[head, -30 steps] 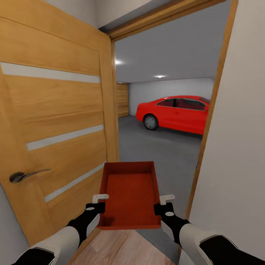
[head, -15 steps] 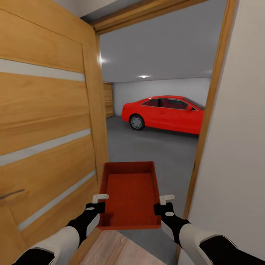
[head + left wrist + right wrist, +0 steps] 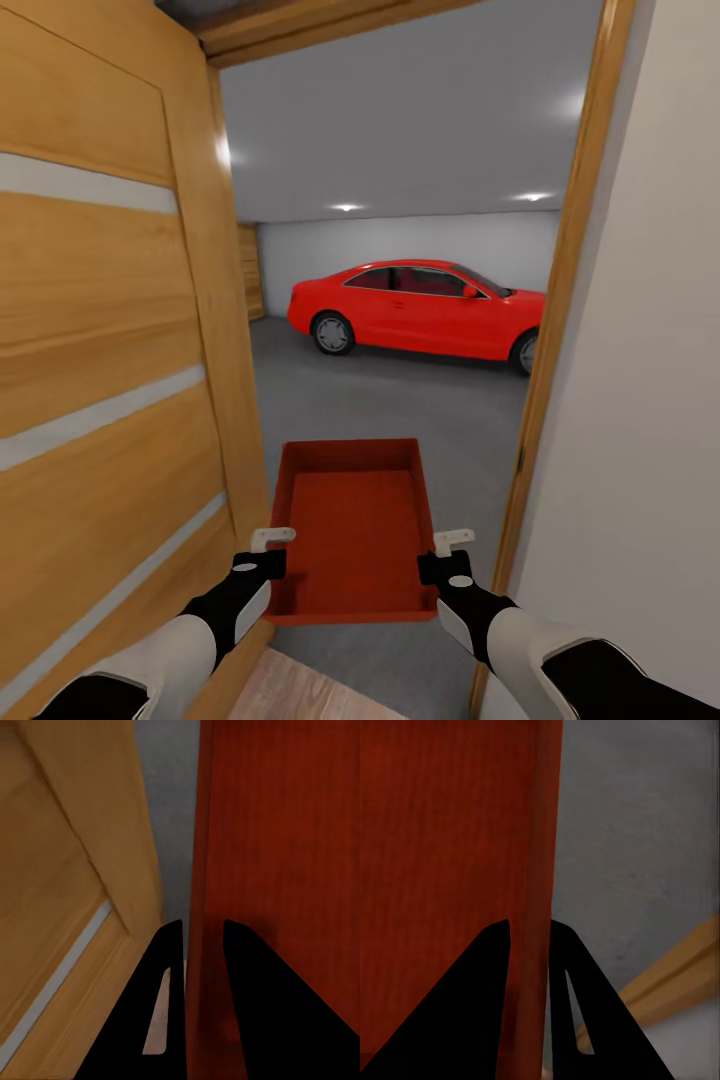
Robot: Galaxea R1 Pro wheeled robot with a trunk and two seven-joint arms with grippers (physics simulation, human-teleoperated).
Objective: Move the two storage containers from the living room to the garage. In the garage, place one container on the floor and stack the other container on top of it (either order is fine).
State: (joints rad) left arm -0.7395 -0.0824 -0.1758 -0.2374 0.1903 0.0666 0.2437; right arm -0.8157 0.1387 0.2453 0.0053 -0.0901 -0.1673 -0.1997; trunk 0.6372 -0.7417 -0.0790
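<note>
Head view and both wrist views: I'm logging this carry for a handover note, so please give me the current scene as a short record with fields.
location: doorway, facing the garage floor
carried item: one storage container, lidless, empty, held level
left gripper: shut on the container's left wall, one finger inside, one outside
right gripper: shut on the container's right wall
door: wooden, open, close beside the left arm
door frame: close on the right side
ahead: red car parked by the back wall

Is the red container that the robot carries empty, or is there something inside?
Empty. The head view shows the storage container's bare red bottom and inner walls, with nothing lying inside.
</note>
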